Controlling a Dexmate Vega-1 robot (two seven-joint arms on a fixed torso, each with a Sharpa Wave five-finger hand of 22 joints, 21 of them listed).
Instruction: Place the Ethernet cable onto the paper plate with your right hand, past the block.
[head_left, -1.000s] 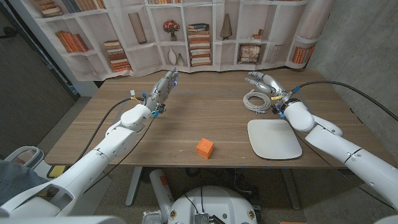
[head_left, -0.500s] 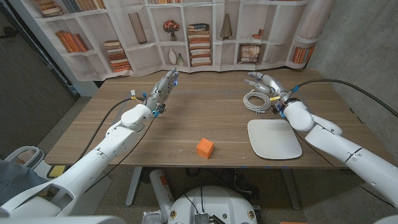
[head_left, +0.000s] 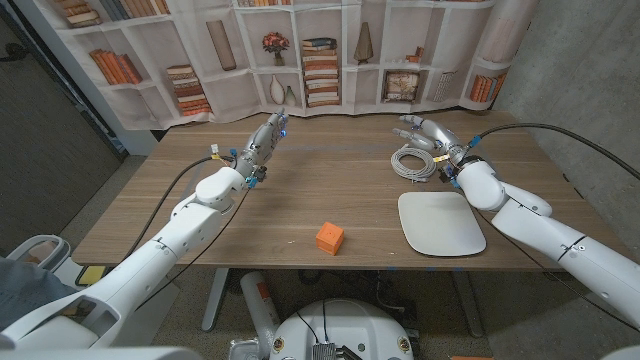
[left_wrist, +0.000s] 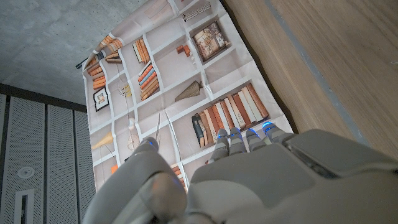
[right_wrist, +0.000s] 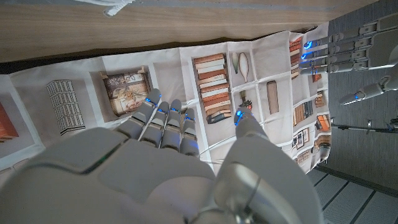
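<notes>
Nearest the front edge of the wooden table (head_left: 300, 205) sits the small orange cube block (head_left: 329, 237), with the white rounded-square paper plate (head_left: 441, 222) just to its right, bare on top. Beyond the plate lies the coiled white Ethernet cable (head_left: 411, 161), resting on the table, not on the plate. The right hand (head_left: 428, 133) hovers just past the coil, fingers spread, gripping nothing; whether it touches the cable is hard to make out. Over on the other side, the left hand (head_left: 263, 139) has fingers extended and holds nothing. At the back hangs the printed bookshelf backdrop (head_left: 300, 50).
</notes>
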